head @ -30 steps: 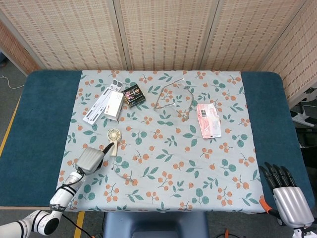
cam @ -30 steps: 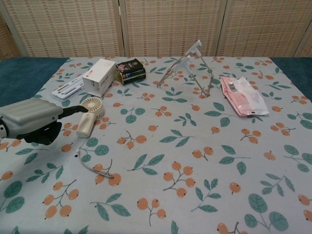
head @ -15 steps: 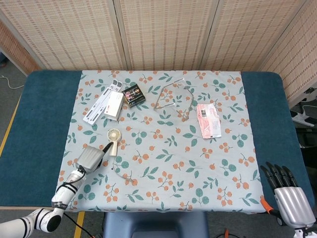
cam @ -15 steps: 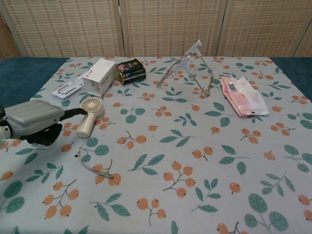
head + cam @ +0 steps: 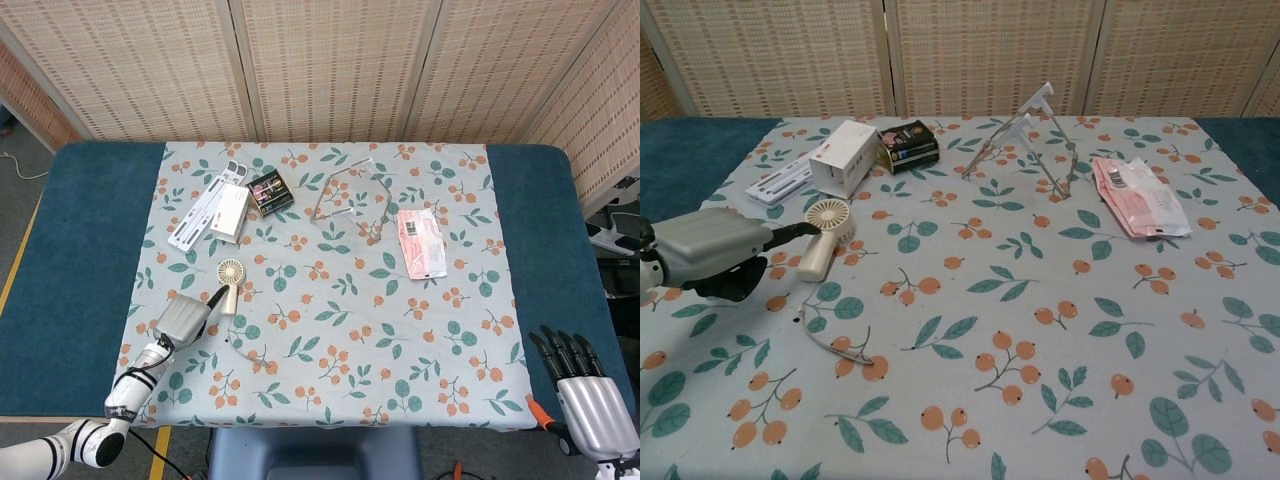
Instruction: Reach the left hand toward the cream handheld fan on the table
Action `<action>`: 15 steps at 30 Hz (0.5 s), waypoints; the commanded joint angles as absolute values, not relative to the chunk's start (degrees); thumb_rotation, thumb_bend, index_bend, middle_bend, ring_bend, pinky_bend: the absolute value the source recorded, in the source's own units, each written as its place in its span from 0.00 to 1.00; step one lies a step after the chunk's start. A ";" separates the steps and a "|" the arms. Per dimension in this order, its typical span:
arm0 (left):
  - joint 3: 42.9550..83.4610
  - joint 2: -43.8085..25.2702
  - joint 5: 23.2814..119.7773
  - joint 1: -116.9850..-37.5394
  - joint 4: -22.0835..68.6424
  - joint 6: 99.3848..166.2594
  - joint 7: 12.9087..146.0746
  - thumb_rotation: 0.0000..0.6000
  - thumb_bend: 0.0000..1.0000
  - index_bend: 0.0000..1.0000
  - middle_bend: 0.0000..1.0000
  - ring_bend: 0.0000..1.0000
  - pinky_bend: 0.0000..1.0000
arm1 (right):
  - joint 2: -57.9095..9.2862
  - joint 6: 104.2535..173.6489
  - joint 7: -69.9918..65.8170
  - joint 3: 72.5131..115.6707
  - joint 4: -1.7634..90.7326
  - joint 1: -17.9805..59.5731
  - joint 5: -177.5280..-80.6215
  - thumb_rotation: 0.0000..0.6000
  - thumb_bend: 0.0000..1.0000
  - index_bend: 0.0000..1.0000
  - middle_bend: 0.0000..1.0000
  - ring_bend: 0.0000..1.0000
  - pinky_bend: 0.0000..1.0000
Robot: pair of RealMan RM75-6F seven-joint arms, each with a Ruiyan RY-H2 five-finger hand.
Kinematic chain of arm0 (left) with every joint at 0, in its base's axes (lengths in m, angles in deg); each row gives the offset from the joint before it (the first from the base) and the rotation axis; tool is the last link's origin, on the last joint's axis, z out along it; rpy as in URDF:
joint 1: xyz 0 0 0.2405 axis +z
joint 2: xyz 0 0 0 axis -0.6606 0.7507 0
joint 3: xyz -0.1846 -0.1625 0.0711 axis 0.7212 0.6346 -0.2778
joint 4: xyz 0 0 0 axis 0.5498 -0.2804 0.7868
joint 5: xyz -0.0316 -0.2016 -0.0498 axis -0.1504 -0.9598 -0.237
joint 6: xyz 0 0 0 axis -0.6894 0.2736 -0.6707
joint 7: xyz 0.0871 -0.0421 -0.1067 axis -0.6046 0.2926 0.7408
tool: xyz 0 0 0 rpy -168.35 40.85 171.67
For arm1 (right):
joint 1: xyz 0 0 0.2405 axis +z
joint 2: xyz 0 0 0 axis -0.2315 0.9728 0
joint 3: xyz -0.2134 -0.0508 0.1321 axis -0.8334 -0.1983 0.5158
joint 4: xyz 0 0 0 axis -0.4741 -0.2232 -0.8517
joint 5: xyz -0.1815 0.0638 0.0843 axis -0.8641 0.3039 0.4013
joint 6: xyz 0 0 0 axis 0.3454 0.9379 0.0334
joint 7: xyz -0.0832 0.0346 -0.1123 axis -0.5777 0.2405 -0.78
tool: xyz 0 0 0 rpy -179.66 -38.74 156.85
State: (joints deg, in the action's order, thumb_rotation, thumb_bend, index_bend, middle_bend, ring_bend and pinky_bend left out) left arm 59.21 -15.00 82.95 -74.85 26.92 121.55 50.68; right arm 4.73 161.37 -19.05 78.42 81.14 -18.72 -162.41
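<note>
The cream handheld fan (image 5: 229,281) lies flat on the floral cloth, round head toward the back and handle toward the front; it also shows in the chest view as the fan (image 5: 824,236). My left hand (image 5: 184,317) hovers just left and in front of it, with a dark fingertip stretched out close to the handle. In the chest view the left hand (image 5: 712,256) holds nothing. My right hand (image 5: 592,396) hangs off the table's front right corner, fingers straight and apart.
A thin white cable (image 5: 835,345) curls on the cloth in front of the fan. Behind the fan are a white box (image 5: 230,213), a flat white strip (image 5: 196,214) and a black box (image 5: 270,191). A wire stand (image 5: 350,198) and a pink packet (image 5: 421,242) lie further right.
The left hand has barely moved, its fingertip still beside the fan's handle. The right hand has barely moved at the frame's edge.
</note>
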 commanded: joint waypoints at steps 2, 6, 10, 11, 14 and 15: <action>58.86 -15.10 82.77 -75.00 26.92 121.72 50.35 1.00 0.95 0.00 0.98 0.88 1.00 | 4.81 161.52 -19.03 78.40 81.20 -18.76 -162.52 1.00 0.12 0.00 0.00 0.00 0.00; 58.41 -15.12 82.69 -75.13 27.04 122.07 49.72 1.00 0.95 0.00 0.99 0.88 1.00 | 4.89 161.57 -18.97 78.37 81.26 -18.79 -162.48 1.00 0.12 0.00 0.00 0.00 0.00; 58.10 -15.16 82.18 -75.31 27.06 122.07 48.80 1.00 0.95 0.00 0.99 0.88 1.00 | 4.94 161.58 -18.95 78.27 81.31 -18.81 -162.59 1.00 0.12 0.00 0.00 0.00 0.00; 58.04 -15.14 81.92 -75.37 27.08 121.97 48.45 1.00 0.95 0.00 0.99 0.88 1.00 | 4.95 161.58 -18.94 78.25 81.32 -18.82 -162.61 1.00 0.12 0.00 0.00 0.00 0.00; 57.98 -14.91 80.51 -75.69 27.39 121.23 47.32 1.00 0.95 0.00 0.99 0.88 1.00 | 4.95 161.56 -18.96 78.16 81.36 -18.83 -162.73 1.00 0.12 0.00 0.00 0.00 0.00; 57.99 -14.87 80.26 -75.76 27.44 121.12 47.14 1.00 0.95 0.00 0.99 0.88 1.00 | 4.94 161.58 -18.97 78.14 81.35 -18.84 -162.77 1.00 0.12 0.00 0.00 0.00 0.00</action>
